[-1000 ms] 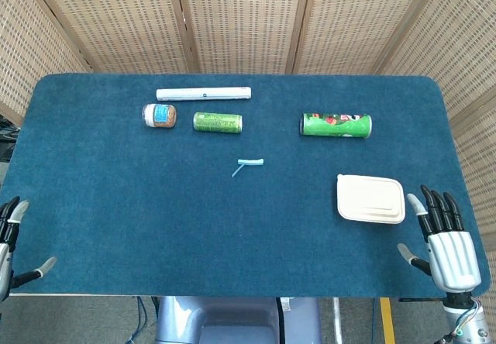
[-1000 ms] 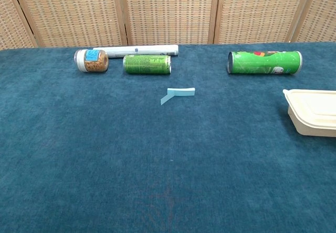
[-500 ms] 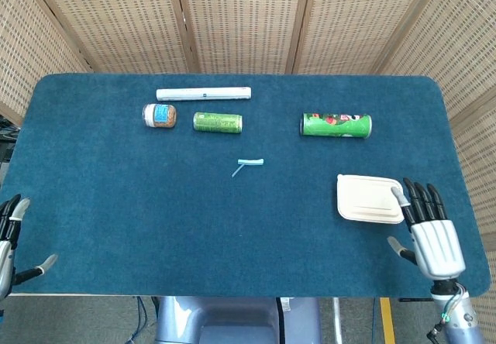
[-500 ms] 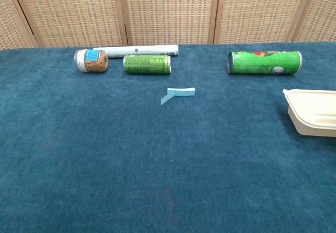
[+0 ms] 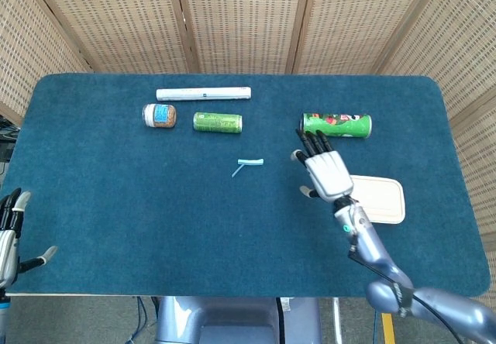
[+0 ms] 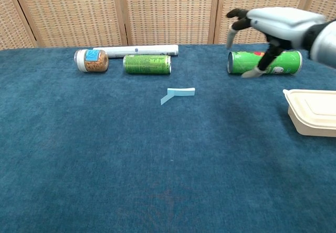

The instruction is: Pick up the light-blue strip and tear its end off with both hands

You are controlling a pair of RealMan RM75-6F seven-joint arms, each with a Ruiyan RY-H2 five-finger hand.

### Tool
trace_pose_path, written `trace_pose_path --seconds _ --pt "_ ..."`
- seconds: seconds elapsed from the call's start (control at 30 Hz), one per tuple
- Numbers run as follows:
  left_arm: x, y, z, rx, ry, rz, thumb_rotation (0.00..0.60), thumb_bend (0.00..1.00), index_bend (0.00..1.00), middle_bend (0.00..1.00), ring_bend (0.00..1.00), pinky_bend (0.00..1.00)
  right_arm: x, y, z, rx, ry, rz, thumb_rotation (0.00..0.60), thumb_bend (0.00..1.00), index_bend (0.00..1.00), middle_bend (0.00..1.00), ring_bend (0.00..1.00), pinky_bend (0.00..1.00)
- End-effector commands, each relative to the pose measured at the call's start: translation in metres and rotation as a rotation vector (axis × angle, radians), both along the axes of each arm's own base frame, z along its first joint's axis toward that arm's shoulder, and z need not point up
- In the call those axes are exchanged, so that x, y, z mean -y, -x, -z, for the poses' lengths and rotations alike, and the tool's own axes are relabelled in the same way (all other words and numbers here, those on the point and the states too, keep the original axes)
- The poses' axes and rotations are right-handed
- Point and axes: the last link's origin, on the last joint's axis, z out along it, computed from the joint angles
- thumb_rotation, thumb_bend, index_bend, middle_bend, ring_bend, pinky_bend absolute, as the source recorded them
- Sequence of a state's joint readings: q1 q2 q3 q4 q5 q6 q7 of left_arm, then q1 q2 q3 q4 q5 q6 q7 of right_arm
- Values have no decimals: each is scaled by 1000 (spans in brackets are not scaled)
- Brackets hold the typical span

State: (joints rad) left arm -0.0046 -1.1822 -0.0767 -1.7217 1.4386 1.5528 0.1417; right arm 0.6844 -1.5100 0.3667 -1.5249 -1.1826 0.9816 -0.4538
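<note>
The light-blue strip point(image 5: 248, 163) point(image 6: 179, 93) lies bent on the blue table near its middle, with one end folded down to the left. My right hand point(image 5: 323, 166) point(image 6: 269, 26) hovers above the table to the right of the strip, fingers spread and holding nothing, well apart from it. At the table's near left corner my left hand point(image 5: 9, 235) shows only in the head view, open and empty. The chest view does not show it.
A white roll point(image 5: 203, 94), a small jar point(image 5: 159, 115) and a green can point(image 5: 217, 122) lie at the back left. A green tube point(image 5: 341, 125) lies at the back right, just behind my right hand. A cream lidded box point(image 5: 380, 199) sits at the right.
My right hand has sunk a little from the near right corner and swung left and forward, past the cream box, into the chest view. The left hand has barely moved. The strip is unmoved.
</note>
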Motion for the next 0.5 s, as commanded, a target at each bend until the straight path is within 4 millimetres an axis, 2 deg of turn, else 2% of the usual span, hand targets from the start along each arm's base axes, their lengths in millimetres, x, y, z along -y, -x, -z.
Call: trace_pose_path --seconds 0.03,0.27,0.5 --pt "-8 1 0 -1 -3 -10 600 10 0 0 0 0 27 -29 33 -2 -27 25 600 161 398 0 0 0" --pt "-20 11 0 3 -21 -35 600 11 0 0 0 0 58 -45 87 -84 -29 84 600 220 414 0 0 0" --pt "-26 16 -1 6 -17 -68 600 11 0 0 0 0 72 -40 115 -118 -30 125 600 345 436 0 0 0"
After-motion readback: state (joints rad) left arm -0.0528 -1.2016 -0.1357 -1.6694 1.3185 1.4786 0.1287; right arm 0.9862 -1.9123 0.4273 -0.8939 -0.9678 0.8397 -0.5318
